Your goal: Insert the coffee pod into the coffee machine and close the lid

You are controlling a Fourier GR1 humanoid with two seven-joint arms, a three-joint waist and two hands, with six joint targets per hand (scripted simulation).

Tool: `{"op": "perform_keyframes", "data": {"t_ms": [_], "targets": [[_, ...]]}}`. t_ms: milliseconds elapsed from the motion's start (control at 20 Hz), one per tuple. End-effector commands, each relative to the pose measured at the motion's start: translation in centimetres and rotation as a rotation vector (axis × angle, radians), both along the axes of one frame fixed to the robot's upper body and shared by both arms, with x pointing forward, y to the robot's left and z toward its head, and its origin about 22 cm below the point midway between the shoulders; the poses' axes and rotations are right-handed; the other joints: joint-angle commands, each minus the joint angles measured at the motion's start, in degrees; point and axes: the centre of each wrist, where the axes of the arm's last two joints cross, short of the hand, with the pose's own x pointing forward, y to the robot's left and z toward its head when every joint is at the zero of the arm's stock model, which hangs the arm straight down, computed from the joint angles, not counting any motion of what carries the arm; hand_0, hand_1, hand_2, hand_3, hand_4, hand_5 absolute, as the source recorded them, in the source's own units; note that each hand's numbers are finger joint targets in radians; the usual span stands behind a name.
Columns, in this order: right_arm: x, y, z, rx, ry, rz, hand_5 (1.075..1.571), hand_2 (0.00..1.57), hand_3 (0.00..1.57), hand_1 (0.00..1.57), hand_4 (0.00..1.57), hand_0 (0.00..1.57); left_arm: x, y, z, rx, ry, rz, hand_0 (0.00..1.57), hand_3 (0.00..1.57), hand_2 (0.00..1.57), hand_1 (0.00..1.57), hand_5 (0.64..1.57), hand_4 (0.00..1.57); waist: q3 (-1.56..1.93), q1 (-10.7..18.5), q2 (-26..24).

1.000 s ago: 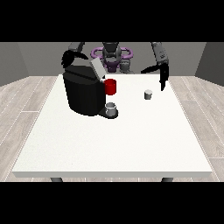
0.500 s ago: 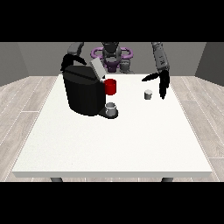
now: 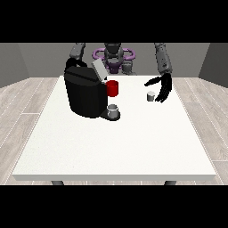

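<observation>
Pod [image 3: 151, 96] sits on the white counter [image 3: 116, 142], right of the coffee machine [image 3: 85, 92]; I see the hand at the view's right [image 3: 162, 87] released beside it, the other hand hidden.

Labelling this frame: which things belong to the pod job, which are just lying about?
Job: coffee pod; coffee machine with its raised lid; hand at the view's right, open beside the pod.
Lying about: red cup; grey cup under the spout.

The coffee machine [image 3: 85, 94] hides most of the hand at the view's left [image 3: 71, 63], its fingers untellable
</observation>
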Motion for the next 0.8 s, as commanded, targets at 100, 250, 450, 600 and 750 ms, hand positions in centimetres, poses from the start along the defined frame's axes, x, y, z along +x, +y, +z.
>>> {"op": "perform_keyframes", "data": {"t_ms": [100, 250, 450, 600, 750], "targets": [[0.4, -1.0, 0.1, 0.001, 0.010, -0.007, 1.571, 0.00, 0.00, 0.00, 0.39, 0.00, -0.8, 1.5, -0.8, 0.153, 0.042, -0.040, 0.58, 0.47, 0.72, 0.58, 1.571, 0.00, 0.00, -0.21, 0.44], [-0.3, 0.0, -0.3, 0.017, 0.009, 0.029, 1.571, 0.00, 0.00, 0.00, 0.43, 0.00, -0.1, 0.3, -1.2, 0.195, 0.026, -0.021, 0.54, 0.44, 0.69, 0.54, 1.571, 0.00, 0.00, -2.18, 0.27], [0.2, -2.2, -1.9, 0.014, 0.027, -0.032, 1.571, 0.00, 0.00, 0.00, 0.48, 0.00, 0.3, -1.4, -1.4, 0.260, -0.031, -0.059, 0.67, 0.55, 0.81, 0.67, 1.571, 0.00, 0.02, -0.03, 0.21], [0.1, 0.3, -0.3, -0.009, 0.039, -0.005, 1.571, 0.00, 0.00, 0.00, 0.53, 0.00, -0.1, -0.7, -2.2, 0.264, -0.058, -0.031, 0.72, 0.65, 0.86, 0.72, 1.571, 0.23, -0.01, -0.09, -1.50], [-0.1, -0.3, 0.0, 0.025, 0.025, 0.000, 1.571, 0.00, 0.00, 0.00, 0.52, 0.00, -0.8, 1.1, -2.8, 0.279, -0.088, -0.009, 0.84, 0.74, 0.97, 0.84, 1.571, 0.39, -0.02, -1.14, 0.90]]}}
